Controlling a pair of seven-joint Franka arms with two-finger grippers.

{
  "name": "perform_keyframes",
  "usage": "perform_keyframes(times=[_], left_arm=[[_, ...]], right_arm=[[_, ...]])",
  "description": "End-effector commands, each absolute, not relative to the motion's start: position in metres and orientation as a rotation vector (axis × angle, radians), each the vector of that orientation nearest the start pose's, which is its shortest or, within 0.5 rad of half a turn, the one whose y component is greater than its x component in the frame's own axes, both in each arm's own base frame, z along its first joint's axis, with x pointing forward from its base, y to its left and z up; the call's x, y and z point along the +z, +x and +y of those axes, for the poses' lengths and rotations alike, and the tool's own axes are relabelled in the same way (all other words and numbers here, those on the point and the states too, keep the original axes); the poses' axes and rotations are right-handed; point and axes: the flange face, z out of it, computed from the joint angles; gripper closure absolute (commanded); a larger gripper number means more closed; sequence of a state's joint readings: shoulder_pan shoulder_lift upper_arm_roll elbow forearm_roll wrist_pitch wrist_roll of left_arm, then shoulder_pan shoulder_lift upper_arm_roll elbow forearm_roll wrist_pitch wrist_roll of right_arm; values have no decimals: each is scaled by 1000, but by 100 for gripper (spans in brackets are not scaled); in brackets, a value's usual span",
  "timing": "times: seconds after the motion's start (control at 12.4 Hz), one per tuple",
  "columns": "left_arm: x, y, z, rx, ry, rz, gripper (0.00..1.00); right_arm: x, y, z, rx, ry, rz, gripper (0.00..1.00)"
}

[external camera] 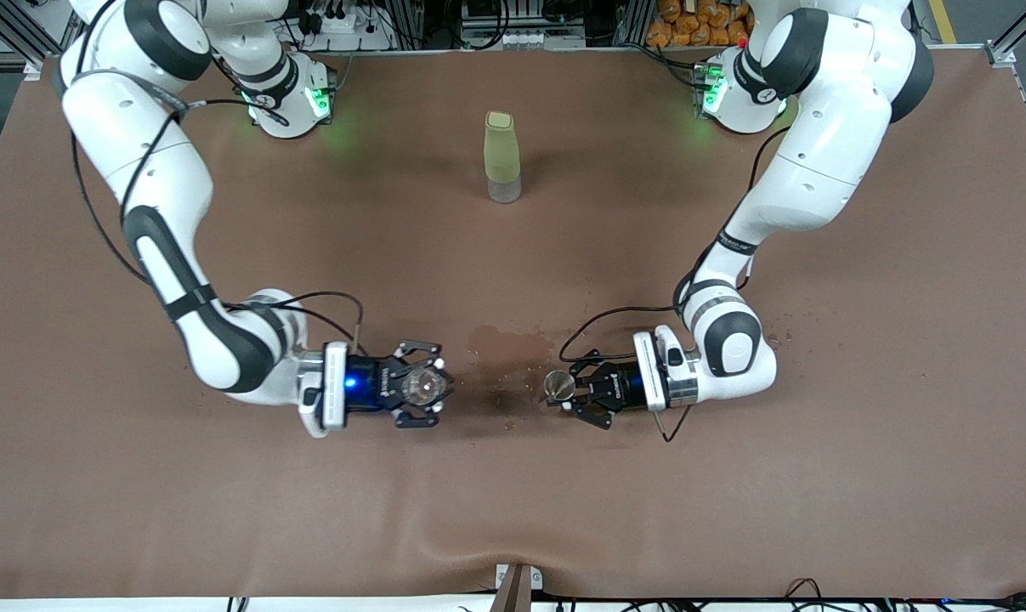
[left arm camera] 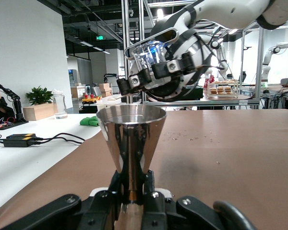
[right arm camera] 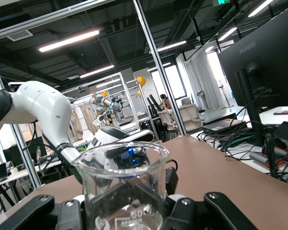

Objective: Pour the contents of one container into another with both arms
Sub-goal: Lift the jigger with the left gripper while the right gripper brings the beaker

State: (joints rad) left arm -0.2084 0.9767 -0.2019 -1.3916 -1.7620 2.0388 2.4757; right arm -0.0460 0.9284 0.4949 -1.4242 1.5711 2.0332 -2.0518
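I have the glass beaker cup [external camera: 425, 387] clamped upright in the right gripper [external camera: 425, 388], mouth up and long axis vertical; the right wrist view shows its clear wall [right arm camera: 122, 189] rising between the dark fingers [right arm camera: 220, 211], which press in narrow on its lower part. The arm's forearm runs level, well above the brown table [external camera: 513, 501], so the cup sits over the near middle of the table, toward the right arm's end. Facing it is the metal jigger [external camera: 557, 385], gripped at its narrow waist by the left gripper [external camera: 564, 393] — jaws closed tight on the waist, as the left wrist view shows, with the upper cone [left arm camera: 130, 139] standing straight and its open mouth level. Cup and jigger are apart, with a darker stained patch [external camera: 500, 348] of table and scattered crumbs between and around them. In the left wrist view the right gripper [left arm camera: 156, 72] appears higher than the jigger's rim. The tall pale-green bottle [external camera: 501, 157] stands upright well apart from both — farther from the front camera, near the middle between the two bases.
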Motion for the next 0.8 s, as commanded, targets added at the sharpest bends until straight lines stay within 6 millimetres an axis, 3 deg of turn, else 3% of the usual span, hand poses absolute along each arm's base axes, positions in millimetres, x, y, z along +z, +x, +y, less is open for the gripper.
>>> perform_keyframes(times=[0.0, 0.16, 0.4, 0.48, 0.72], left_arm=[[159, 669, -332, 1337, 1356, -1217, 100], [152, 665, -339, 1359, 1361, -1220, 100], [151, 661, -351, 1372, 1346, -1224, 100], [148, 660, -355, 1374, 1351, -1223, 100], [146, 662, -361, 1411, 1339, -1235, 100]], right_arm=[[240, 672, 318, -1053, -1370, -822, 100], [246, 661, 350, -1055, -1385, -756, 100], [248, 650, 377, -1051, -1444, -716, 100], [264, 647, 392, -1059, -1431, -697, 100], [288, 630, 421, -1044, -1495, -635, 100]])
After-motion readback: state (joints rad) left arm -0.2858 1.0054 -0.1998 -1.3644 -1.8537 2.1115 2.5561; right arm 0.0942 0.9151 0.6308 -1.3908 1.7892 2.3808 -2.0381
